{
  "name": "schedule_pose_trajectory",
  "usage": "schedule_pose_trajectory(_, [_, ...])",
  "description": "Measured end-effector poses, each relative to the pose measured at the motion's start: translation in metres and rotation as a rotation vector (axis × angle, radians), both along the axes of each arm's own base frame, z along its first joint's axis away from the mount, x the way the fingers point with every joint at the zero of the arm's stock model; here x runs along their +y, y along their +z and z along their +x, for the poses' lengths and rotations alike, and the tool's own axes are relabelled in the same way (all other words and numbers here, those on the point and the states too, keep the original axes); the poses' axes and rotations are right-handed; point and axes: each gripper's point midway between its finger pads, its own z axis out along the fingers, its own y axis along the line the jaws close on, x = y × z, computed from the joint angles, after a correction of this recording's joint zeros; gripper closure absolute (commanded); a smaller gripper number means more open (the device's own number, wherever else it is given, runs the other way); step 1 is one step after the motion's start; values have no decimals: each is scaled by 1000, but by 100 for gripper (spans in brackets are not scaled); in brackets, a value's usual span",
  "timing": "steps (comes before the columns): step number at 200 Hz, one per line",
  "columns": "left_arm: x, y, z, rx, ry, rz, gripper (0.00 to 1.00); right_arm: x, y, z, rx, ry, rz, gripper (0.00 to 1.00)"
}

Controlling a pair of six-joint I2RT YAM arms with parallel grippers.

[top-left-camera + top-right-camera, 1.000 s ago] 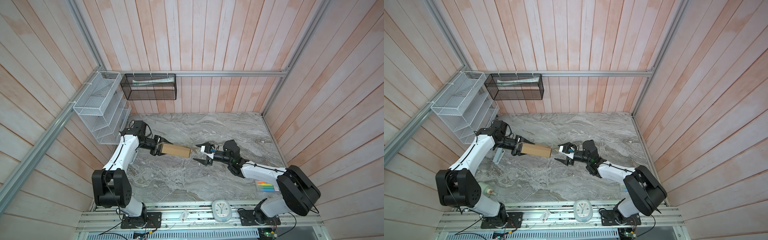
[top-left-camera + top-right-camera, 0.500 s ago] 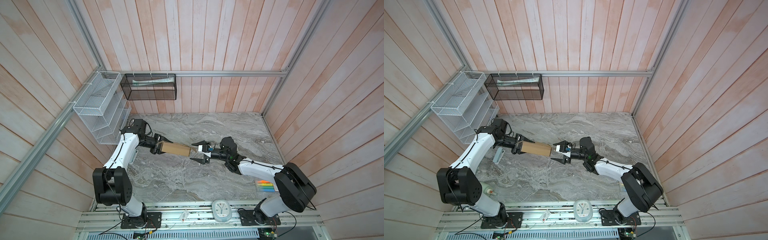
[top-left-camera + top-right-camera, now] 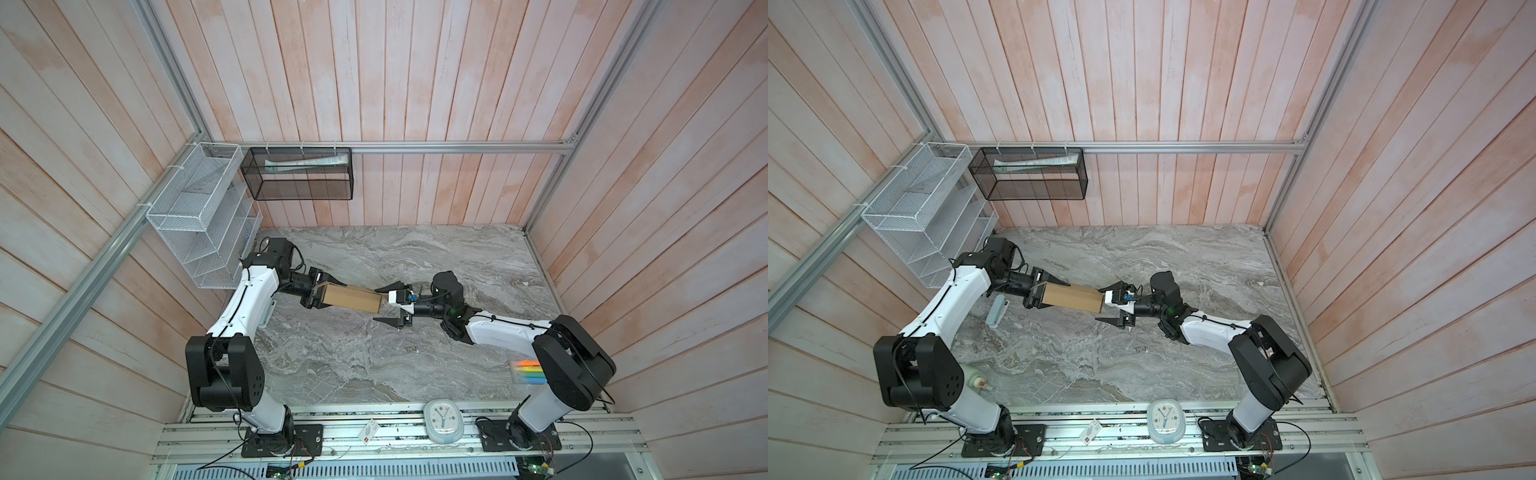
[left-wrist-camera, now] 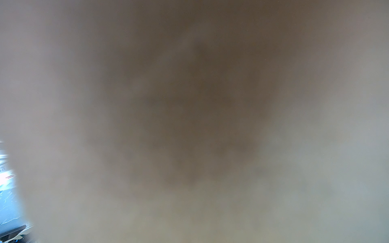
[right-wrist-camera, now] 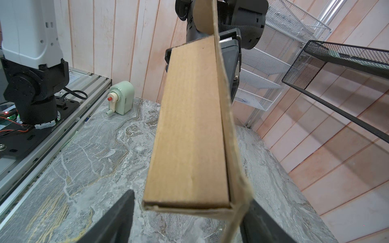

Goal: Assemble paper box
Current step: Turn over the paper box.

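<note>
Looks like the right tool (image 3: 375, 304) has slid in closer over the last second; it's spread wide now, a finger either side of the free end of the paper box (image 3: 351, 298), not pinching. Near to far: one clock (image 3: 443, 420) on the front rail, one marker pack (image 3: 528, 371) and one pencil sharpener (image 3: 978, 382) on the table (image 3: 374, 365), then the one box up off the table, left of centre, left tool (image 3: 324, 294) clamped on its other end. Cardboard almost totally blocks the left wrist view. Furthest back: one white wire rack (image 3: 199, 224), one black mesh basket (image 3: 299, 174).
</note>
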Motion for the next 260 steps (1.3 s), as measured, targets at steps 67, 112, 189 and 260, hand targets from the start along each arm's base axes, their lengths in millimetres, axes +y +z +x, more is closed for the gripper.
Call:
schedule_pose_trajectory(67, [-6, 2, -2, -5, -17, -10, 74, 7, 5, 1, -8, 34, 17, 24])
schedule_pose_trajectory(112, [-7, 1, -2, -6, -19, -10, 74, 15, 7, -6, -17, 42, 20, 25])
schedule_pose_trajectory(189, [-11, 2, 0, -22, -28, -18, 74, 28, 18, -5, -77, -33, 54, 35])
schedule_pose_trajectory(260, [-12, 4, 2, -23, -22, -29, 74, 29, 22, 1, -111, -81, 67, 44])
